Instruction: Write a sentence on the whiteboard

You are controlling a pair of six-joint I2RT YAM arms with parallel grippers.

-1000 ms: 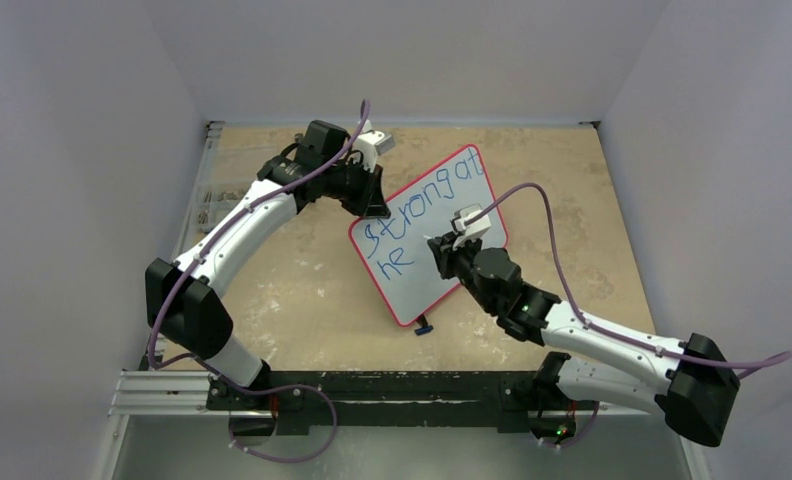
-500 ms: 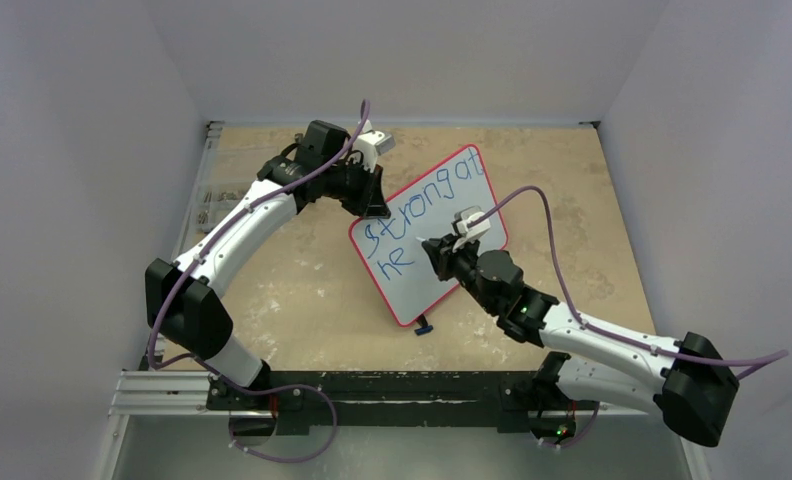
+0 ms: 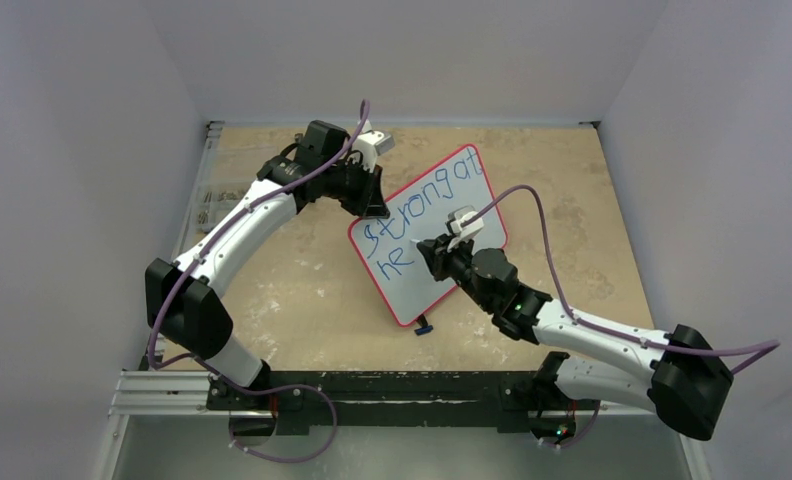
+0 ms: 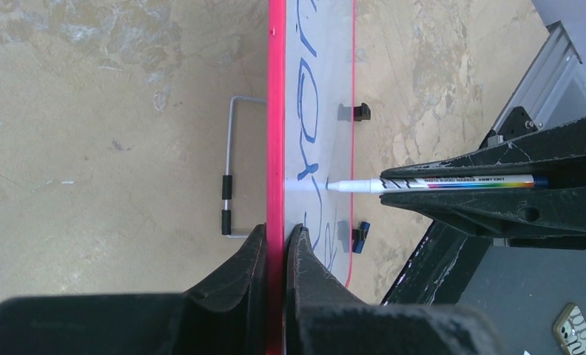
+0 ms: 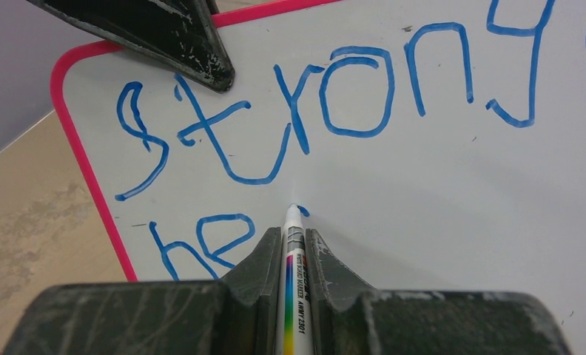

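With the board [image 3: 419, 293], propped on the counter [image 3: 302, 290], clamped at its top edge by the left tool [image 4: 277, 229], the marker [image 5: 294, 274] gripped in the right tool [image 5: 294, 233], tip touching just right of "he" [image 5: 223, 217], is best pressed lightly and steadily for even strokes.

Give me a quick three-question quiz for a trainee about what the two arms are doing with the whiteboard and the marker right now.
1. True or false: the right arm's jaws are shut on the marker, with its tip at the whiteboard.
2. What do the left arm's jaws clamp? A) the marker B) the whiteboard's red frame C) nothing
3. Fill in: the top line of blue writing starts with the word ____.
Key: 1 true; 2 B; 3 strong.
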